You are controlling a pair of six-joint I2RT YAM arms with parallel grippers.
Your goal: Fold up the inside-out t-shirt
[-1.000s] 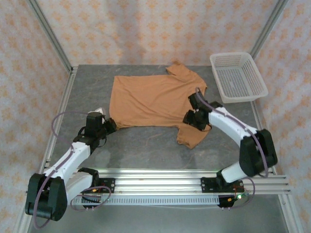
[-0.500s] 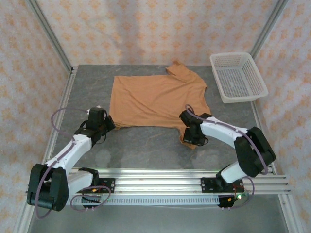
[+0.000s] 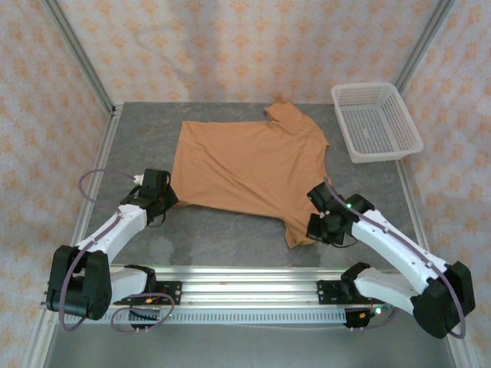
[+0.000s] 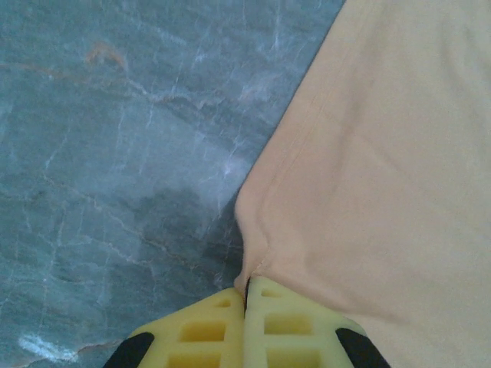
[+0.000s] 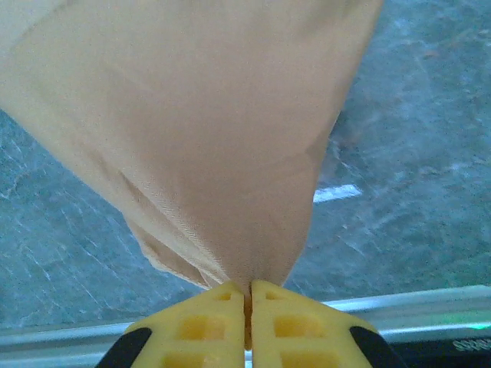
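Perhaps white tag (image 5: 337,193) beside t-shirt (image 5: 192,115).

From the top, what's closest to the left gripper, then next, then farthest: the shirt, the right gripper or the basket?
1. The shirt: its near left corner is pinched in the left gripper.
2. The right gripper: near right.
3. The basket: far right corner.

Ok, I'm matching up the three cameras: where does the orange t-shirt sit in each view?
Top external: t-shirt spread mid-table, left of the basket.
Left wrist: t-shirt covers the right side, corner in the shut left jaws.
Right wrist: t-shirt fans upward from the shut right jaws.
Shared landmark: the grey marbled table.
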